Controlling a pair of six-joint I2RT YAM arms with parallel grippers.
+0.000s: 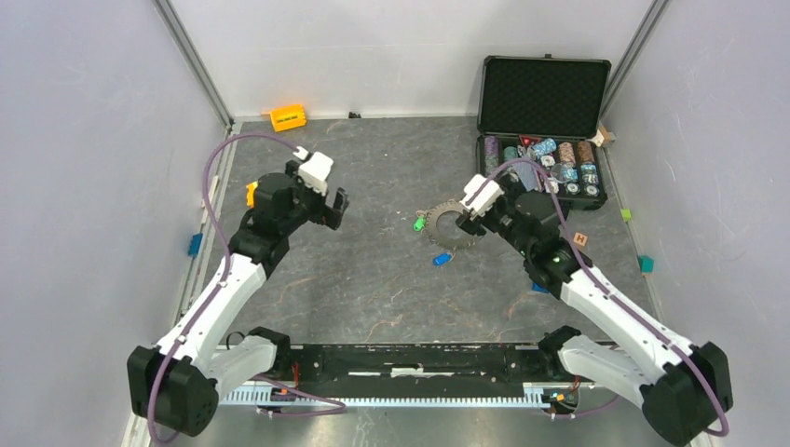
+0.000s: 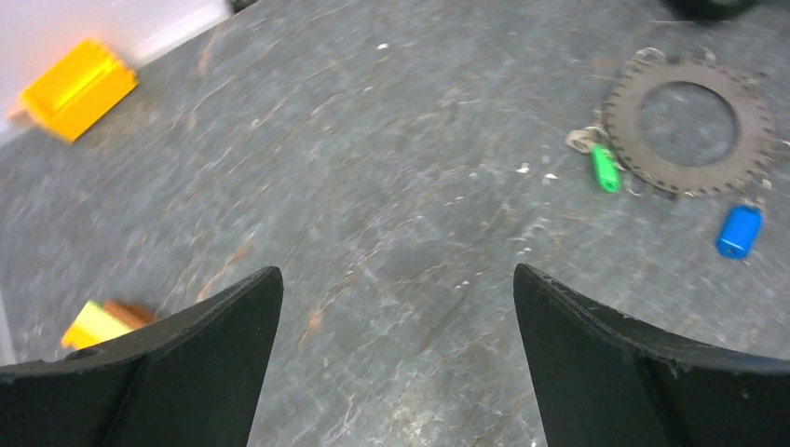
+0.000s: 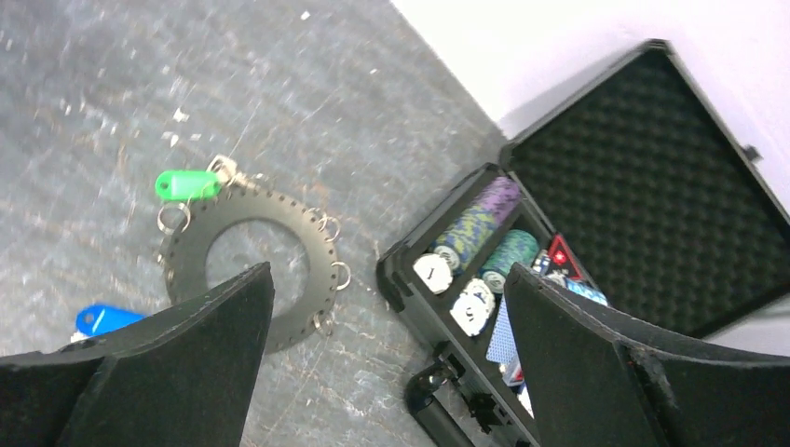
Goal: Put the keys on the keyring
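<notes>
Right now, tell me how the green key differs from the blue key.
Colour: the green key has a green head, the blue key a blue one. Place: the green key lies against the ring's rim, at its left side; the blue key lies just off the rim, on its near side. Shape: the green key looks slimmer, the blue key stubbier. Both lie flat on the table, unheld.

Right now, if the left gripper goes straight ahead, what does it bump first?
Probably just bare table: the open left gripper points at it, with the keyring off to the side.
</notes>
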